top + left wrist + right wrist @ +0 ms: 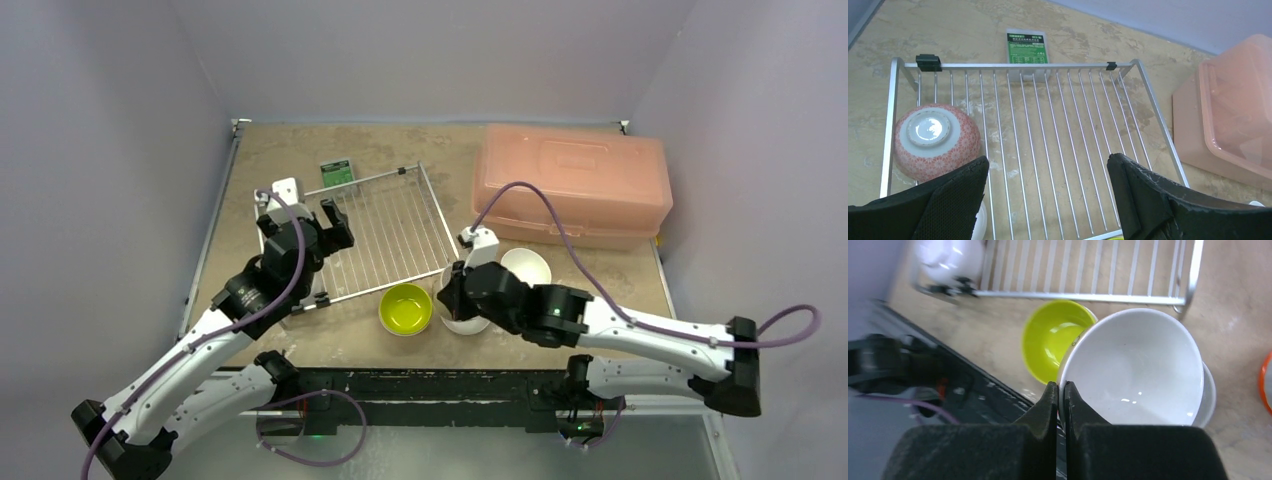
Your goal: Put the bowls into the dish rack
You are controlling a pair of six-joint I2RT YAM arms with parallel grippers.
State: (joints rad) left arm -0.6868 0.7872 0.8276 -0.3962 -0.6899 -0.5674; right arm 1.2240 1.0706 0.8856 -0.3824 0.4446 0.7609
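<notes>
One glossy white round bowl has its rim pinched in the closed right claw, ready for lifting to the silver wire dish rack ahead; the left claw hangs spread, empty, above it.

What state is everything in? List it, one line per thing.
Left gripper: open, over the dish rack.
Right gripper: shut on the rim of the white bowl.
Patterned bowl: upside down in the dish rack.
Lime-green bowl: upright, beside the dish rack.
Pink box: lid closed.
</notes>
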